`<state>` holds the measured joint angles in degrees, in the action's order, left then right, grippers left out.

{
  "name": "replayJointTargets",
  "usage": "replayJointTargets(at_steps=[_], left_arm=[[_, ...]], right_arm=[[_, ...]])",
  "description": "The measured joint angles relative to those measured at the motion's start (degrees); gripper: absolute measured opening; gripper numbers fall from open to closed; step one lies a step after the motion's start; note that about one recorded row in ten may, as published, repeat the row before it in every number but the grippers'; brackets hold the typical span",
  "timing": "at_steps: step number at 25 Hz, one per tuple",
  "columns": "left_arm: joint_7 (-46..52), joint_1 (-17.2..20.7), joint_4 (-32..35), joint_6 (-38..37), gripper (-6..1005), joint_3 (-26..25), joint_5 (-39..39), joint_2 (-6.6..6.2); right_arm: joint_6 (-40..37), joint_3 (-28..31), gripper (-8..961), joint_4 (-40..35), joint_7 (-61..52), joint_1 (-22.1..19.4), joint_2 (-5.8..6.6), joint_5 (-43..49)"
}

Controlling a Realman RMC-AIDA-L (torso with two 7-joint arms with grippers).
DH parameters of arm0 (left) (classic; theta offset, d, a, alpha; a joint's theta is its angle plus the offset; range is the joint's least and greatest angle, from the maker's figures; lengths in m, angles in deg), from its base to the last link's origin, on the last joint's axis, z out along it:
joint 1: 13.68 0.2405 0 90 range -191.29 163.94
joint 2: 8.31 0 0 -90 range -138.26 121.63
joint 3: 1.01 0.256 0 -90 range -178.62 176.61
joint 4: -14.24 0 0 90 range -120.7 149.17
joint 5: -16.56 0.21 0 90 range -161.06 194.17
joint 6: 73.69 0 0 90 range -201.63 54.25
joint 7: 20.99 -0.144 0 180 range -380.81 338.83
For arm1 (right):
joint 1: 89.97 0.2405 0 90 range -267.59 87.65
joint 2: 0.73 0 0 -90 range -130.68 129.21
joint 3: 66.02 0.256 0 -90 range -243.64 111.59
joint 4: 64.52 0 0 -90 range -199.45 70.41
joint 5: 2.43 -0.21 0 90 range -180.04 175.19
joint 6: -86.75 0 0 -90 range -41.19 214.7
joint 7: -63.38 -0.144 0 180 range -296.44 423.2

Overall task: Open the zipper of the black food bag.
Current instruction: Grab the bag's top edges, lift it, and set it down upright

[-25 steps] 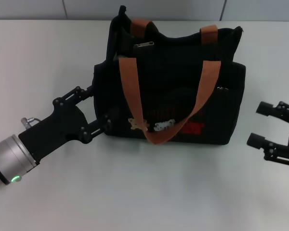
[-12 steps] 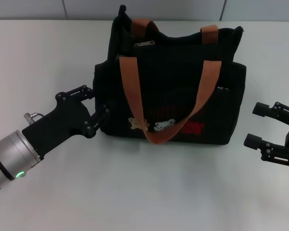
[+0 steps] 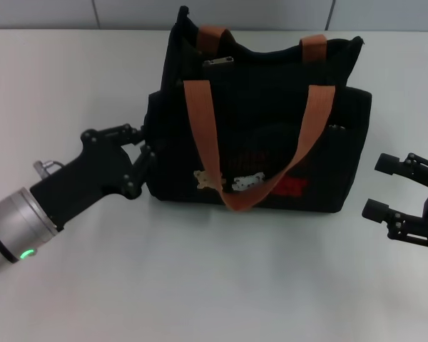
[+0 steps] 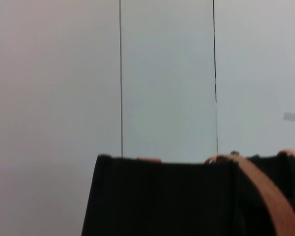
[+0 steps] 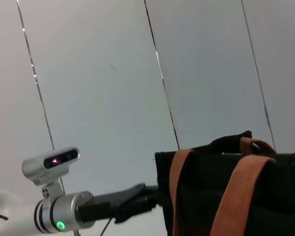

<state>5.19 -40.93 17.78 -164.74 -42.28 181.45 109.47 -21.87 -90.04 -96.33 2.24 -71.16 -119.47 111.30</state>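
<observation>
The black food bag (image 3: 260,135) stands upright mid-table, with orange-brown straps and bear patches on its front. Its zipper runs along the top edge, and the small grey pull tab (image 3: 217,62) lies near the bag's back left corner. My left gripper (image 3: 143,142) is closing at the bag's left side, its fingertips against or just off the fabric, holding nothing. My right gripper (image 3: 376,186) hangs open and empty a short way right of the bag. The left wrist view shows the bag's side (image 4: 162,196) close up. The right wrist view shows the bag (image 5: 221,191) and the left arm (image 5: 103,206).
The white table (image 3: 214,285) stretches wide in front of the bag and to its left. A pale panelled wall (image 3: 214,13) rises just behind the bag.
My left gripper has risen a little and partly closed at the bag's left side. The bag has shifted slightly right. The right gripper has barely moved.
</observation>
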Motion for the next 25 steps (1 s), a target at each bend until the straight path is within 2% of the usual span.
replayJointTargets(at_steps=[3, 7, 10, 12, 13, 14, 16, 17, 18, 19, 21, 23, 25], left_arm=[[0.34, -0.81, 0.45, -2.89, 178, -0.09, 0.02, -0.96], [2.24, -2.93, 0.82, -6.39, 148, -0.13, 0.01, -3.25], [3.72, -5.35, 1.49, -6.93, 126, 0.38, 0.30, -3.79], [4.06, -6.97, 3.09, -7.76, 112, 0.61, 0.37, -3.60], [5.16, -8.94, 5.83, -9.85, 110, 0.48, 0.36, -3.43], [5.16, -8.94, 5.83, -9.85, 108, 0.48, 0.36, -3.43], [6.87, -11.87, 10.91, -13.44, 104, 0.24, 0.05, -3.00], [7.66, -13.38, 13.84, -15.31, 102, 0.25, -0.34, -2.52], [9.22, -17.48, 22.87, -19.51, 102, 0.88, -1.79, -0.59], [9.22, -17.48, 22.87, -19.51, 102, 0.88, -1.79, -0.59], [11.00, -21.91, 32.66, -22.95, 102, 1.79, -2.67, 1.11], [12.70, -24.69, 38.03, -24.09, 103, 2.94, -2.61, 1.41], [14.45, -26.05, 39.35, -24.13, 103, 4.93, -2.66, 1.40]], right_arm=[[-0.03, -0.02, 828, 0.00, -0.08, -0.03, 0.01, -0.09], [-0.34, 0.04, 828, -0.02, -0.64, -0.12, 0.16, -0.29], [-0.37, 0.13, 828, -0.26, -1.38, -0.18, 0.19, -0.33], [-0.41, 0.21, 828, -0.47, -1.59, -0.32, 0.17, -0.39], [-0.55, 0.25, 828, -0.59, -1.75, -0.36, 0.10, -0.43], [-0.55, 0.25, 828, -0.59, -1.75, -0.36, 0.10, -0.43], [-0.63, 0.40, 828, -0.65, -2.11, -0.37, 0.11, -0.44], [-0.65, 0.55, 828, -0.65, -2.29, -0.40, 0.16, -0.45], [-0.65, 0.75, 828, -0.65, -2.41, -0.44, 0.21, -0.45], [-0.65, 0.75, 828, -0.65, -2.41, -0.44, 0.21, -0.45], [-0.66, 0.85, 828, -0.65, -2.41, -0.42, 0.17, -0.45], [-0.64, 0.88, 828, -0.60, -2.41, -0.42, 0.12, -0.51], [-0.44, 0.88, 828, -0.60, -2.41, -0.47, 0.14, -0.58]])
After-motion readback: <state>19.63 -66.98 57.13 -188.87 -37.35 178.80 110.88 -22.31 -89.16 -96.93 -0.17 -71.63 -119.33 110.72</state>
